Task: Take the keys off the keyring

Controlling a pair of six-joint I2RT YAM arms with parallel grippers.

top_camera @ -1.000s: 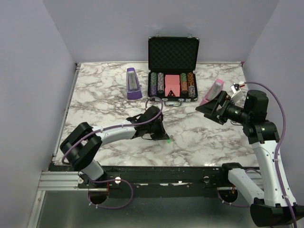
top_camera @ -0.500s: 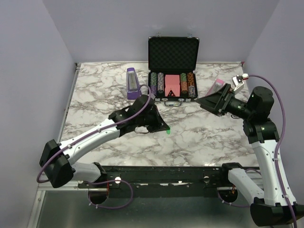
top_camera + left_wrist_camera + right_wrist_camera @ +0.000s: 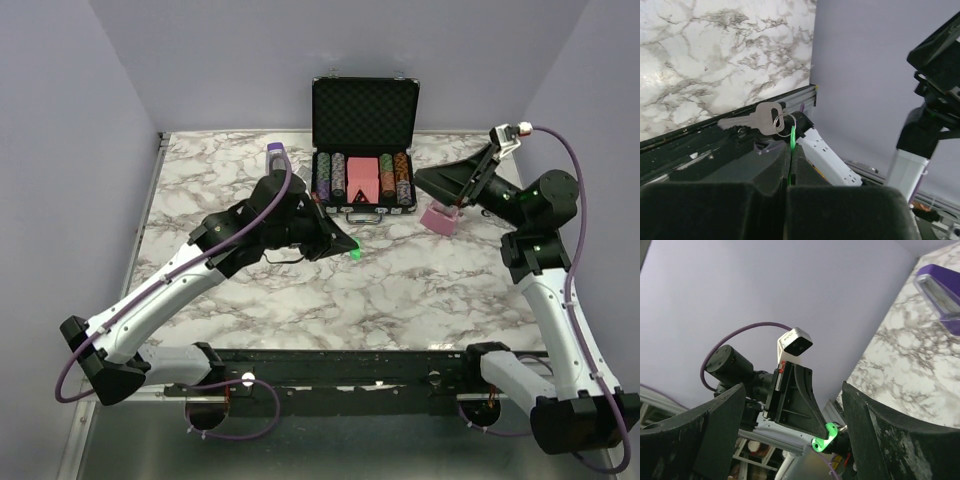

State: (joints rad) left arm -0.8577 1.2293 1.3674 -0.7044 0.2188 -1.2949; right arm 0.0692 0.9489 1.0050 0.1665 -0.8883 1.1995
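My left gripper (image 3: 343,243) is raised above the table's middle and shut on the green tag of the keyring (image 3: 354,250). In the left wrist view the jaws (image 3: 791,152) pinch the green tag (image 3: 792,142) edge-on. A thin metal ring (image 3: 784,123) hangs from the tag and carries a silver key (image 3: 756,119) that points left. My right gripper (image 3: 432,182) is open and empty, held high at the right and pointing toward the left gripper. In the right wrist view the green tag (image 3: 825,436) shows between my open fingers (image 3: 715,430), still some way off.
An open black poker-chip case (image 3: 363,110) stands at the back centre. A purple metronome (image 3: 273,156) is left of it, partly behind my left arm. A pink object (image 3: 440,217) lies below the right gripper. The marble table (image 3: 420,290) ends at a black front rail.
My left arm has lifted the green tag and key off the table and swung up and back. My right gripper has risen and moved back, now covering the upper part of the pink object.
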